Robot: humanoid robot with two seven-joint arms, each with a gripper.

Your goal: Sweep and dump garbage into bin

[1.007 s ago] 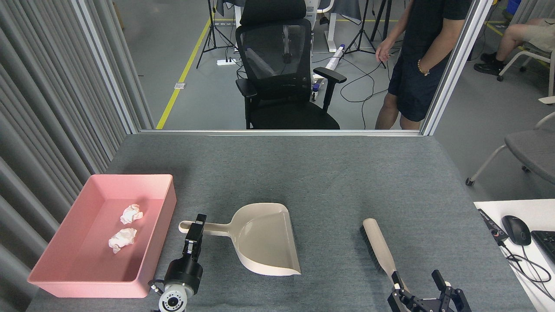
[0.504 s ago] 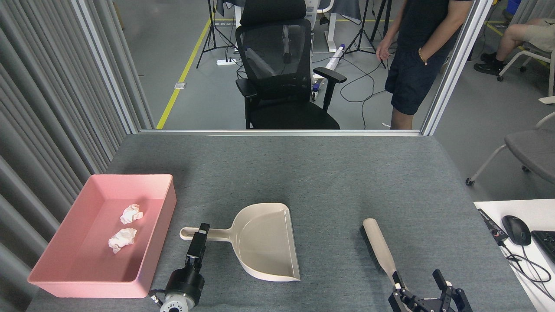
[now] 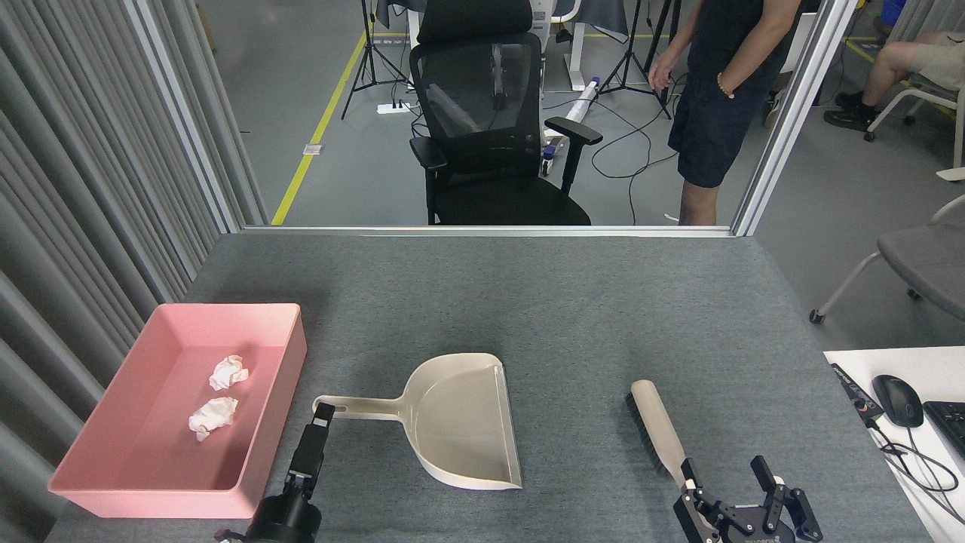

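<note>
Landmark = dustpan (image 3: 461, 418), lying flat on gray table (image 3: 528, 302). Bin (image 3: 260, 422) sitting just left of its handle; both garbage wads (image 3: 219, 396) resting inside bin. I'm seeing L gripper (image 3: 320, 415) hovering just beside handle end, seen edge-on, can't tell its jaw state. R gripper (image 3: 724, 483) spread wide, holding nothing, near brush (image 3: 660, 434) to dustpan's right.

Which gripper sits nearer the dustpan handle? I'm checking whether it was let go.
Left. The left gripper sits just below the dustpan handle's end; the right gripper is far across, by the brush.
</note>
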